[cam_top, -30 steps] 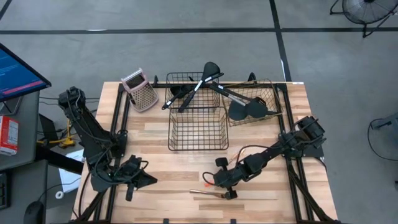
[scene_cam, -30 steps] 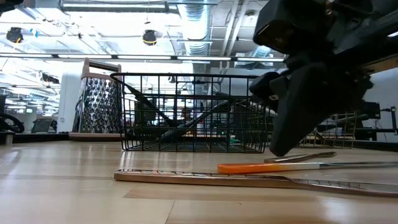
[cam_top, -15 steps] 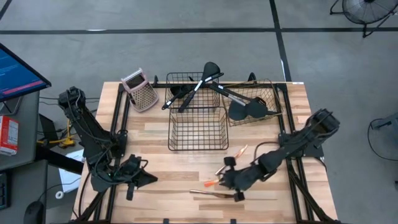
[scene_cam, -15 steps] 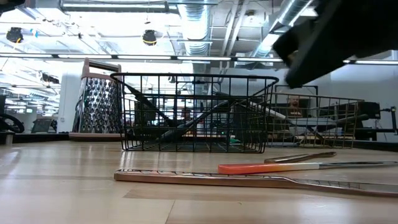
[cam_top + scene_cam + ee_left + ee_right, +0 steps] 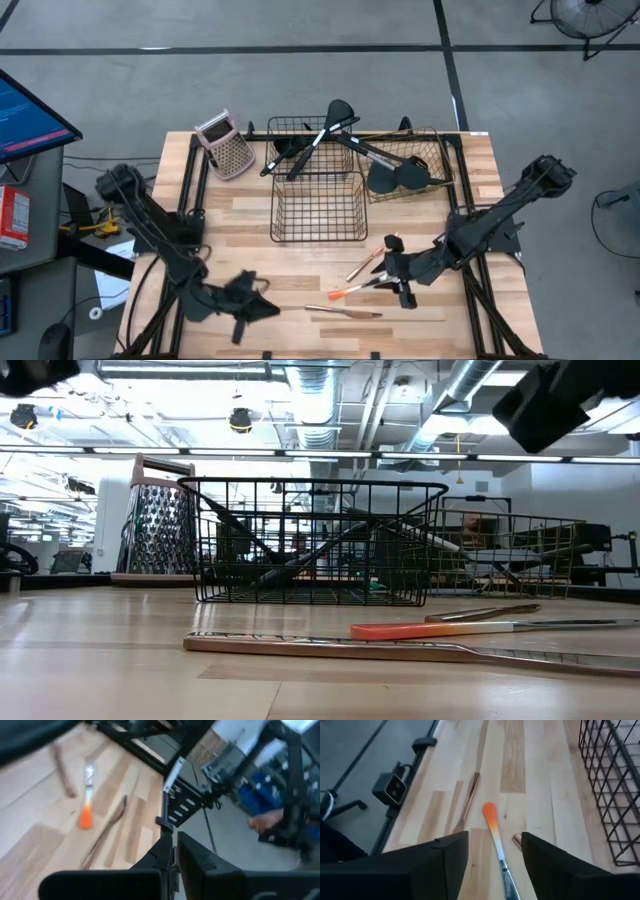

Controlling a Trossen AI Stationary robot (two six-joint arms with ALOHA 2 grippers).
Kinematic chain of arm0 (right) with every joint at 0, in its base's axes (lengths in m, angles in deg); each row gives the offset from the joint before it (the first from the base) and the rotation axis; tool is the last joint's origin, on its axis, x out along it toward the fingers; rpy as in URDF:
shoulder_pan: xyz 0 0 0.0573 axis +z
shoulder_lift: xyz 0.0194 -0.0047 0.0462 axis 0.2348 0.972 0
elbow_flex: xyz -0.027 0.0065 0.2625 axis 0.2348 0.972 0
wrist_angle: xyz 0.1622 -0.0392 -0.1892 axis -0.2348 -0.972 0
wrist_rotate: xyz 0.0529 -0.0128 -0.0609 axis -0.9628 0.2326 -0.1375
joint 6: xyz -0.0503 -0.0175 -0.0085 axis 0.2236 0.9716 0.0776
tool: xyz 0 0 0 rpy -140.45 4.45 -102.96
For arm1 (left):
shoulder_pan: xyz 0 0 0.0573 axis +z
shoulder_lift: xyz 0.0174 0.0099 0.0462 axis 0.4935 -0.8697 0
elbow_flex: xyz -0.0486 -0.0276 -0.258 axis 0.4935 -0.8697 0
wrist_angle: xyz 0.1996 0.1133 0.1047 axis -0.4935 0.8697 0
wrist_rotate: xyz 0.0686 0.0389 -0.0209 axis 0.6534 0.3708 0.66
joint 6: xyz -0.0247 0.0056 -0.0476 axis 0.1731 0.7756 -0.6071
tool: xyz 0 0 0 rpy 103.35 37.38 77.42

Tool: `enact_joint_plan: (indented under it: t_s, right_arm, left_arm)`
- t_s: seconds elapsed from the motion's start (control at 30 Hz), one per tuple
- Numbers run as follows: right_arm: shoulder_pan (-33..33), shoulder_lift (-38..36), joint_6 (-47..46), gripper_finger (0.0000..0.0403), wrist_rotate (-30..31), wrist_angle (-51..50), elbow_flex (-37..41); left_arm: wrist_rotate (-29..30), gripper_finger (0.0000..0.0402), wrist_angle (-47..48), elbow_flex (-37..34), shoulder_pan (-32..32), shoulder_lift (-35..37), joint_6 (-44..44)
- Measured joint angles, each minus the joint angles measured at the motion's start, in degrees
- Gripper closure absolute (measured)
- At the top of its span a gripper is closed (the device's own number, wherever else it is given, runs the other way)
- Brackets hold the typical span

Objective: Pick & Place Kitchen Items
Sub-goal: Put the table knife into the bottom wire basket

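An orange-handled metal utensil (image 5: 350, 291) lies flat on the table near the front, and also shows in the right wrist view (image 5: 491, 820). A copper-handled piece (image 5: 345, 312) lies just nearer the front edge, and another (image 5: 366, 264) lies just farther back. My right gripper (image 5: 400, 281) is open and raised above the table at the orange piece's metal end; its fingers (image 5: 442, 855) stand on either side of the utensil without touching it. My left gripper (image 5: 252, 309) is shut and empty near the front edge, left of the utensils. Several black utensils (image 5: 320, 135) lie in and across the far baskets.
A black wire basket (image 5: 318, 208) stands mid-table, with a second one (image 5: 300, 150) behind it. A copper wire basket (image 5: 405, 160) holding black spatulas stands at the far right. The pink-topped grater (image 5: 225, 145) stands at the far left. Bare wood lies at the front left.
My right gripper has risen from the table beside the orange-handled piece and drawn back toward the table's right edge. This uncovers the farther copper piece. My left gripper has moved toward the table's right and near edges, closer to the utensils. The utensils still lie flat.
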Motion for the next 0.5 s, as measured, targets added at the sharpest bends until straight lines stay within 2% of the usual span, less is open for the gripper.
enact_joint_plan:
  t_s: [0.17,0.3,0.43,0.5]
  right_arm:
    - [0.02,-2.8,-1.72,0.0221,-0.02,-0.72,-0.05]
    - [0.3,-4.36,-2.41,0.0227,-0.58,-0.91,-0.05]
    - [1.13,-4.79,-3.62,0.0232,-0.64,-1.07,-0.05]
    - [1.89,-4.77,-4.21,0.0233,-0.64,-1.15,-0.05]
  left_arm:
    - [-0.34,0.0399,-0.07,8.44,0.95,-9.93,14.66]
    - [-0.36,0.0392,-0.06,11.93,2.36,-15.32,26.73]
    - [-0.53,0.0366,0.07,11.46,5.39,-17.39,28.27]
    - [-2.58,0.0345,0.0,10.6,7.24,-17.67,28.29]
